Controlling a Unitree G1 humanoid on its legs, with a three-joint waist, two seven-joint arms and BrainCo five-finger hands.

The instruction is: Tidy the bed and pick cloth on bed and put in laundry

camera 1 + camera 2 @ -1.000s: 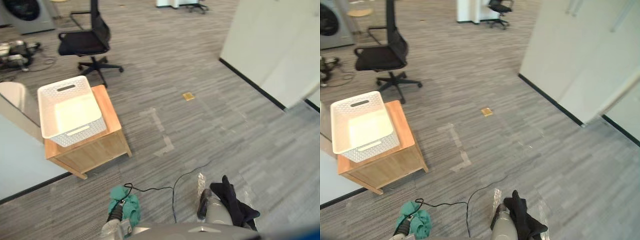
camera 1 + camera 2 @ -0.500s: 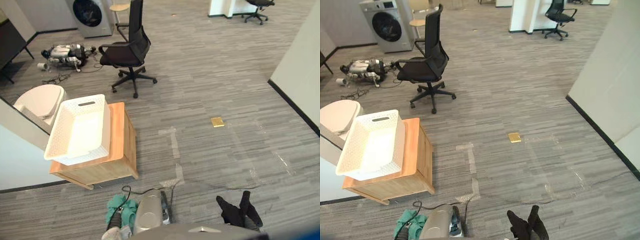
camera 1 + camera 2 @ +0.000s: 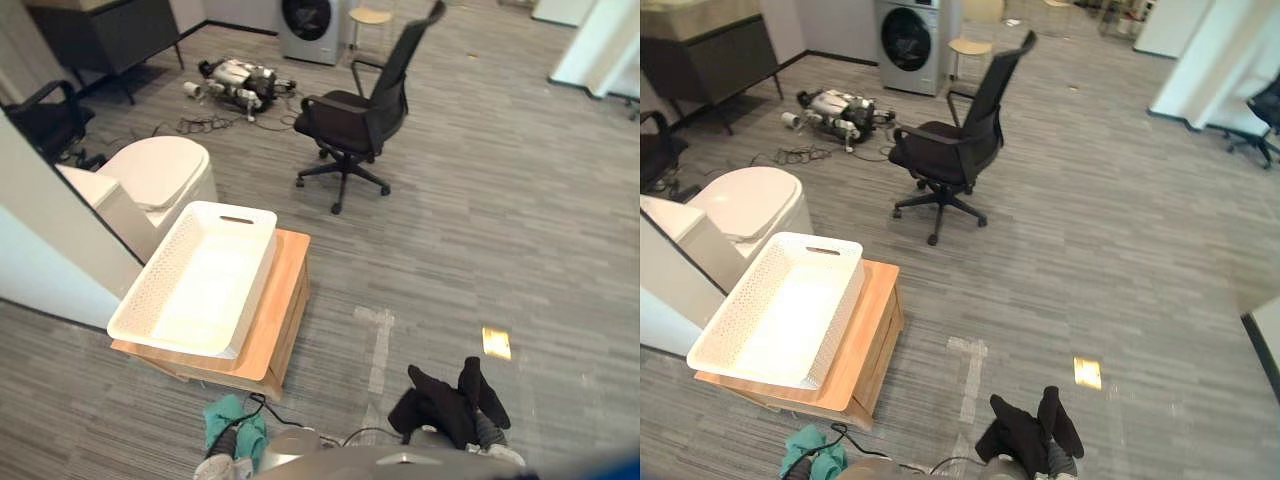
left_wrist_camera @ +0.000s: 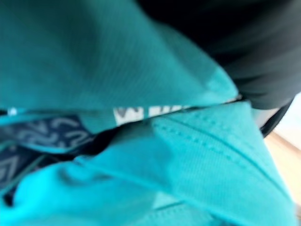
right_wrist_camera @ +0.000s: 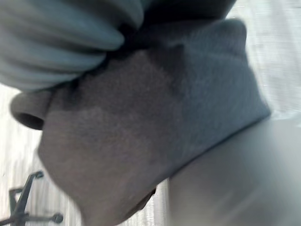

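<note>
Teal cloth (image 3: 236, 428) hangs low at my left side, bunched against my left hand (image 4: 256, 52). Dark cloth (image 3: 445, 408) is draped at my right hand (image 5: 61, 44). Both hands are buried in fabric, each closed on its cloth.

Change: the whole view swung over the last second, so that's my head camera turning, not the things moving. The white laundry basket (image 3: 160, 272) was off to the left; it's now more ahead of me, long side running away from me. The washing machine (image 3: 310, 15) and office chair (image 3: 355, 115) shifted to the right too, beyond it. Both cloths stayed at the bottom edge throughout.

Judgement: carry phase, lining up on the basket, drop-off not yet done.

Containers: the basket sits on a wooden side table (image 3: 288, 305), open top, nothing inside. Both cloths are near it but not over it.
</note>
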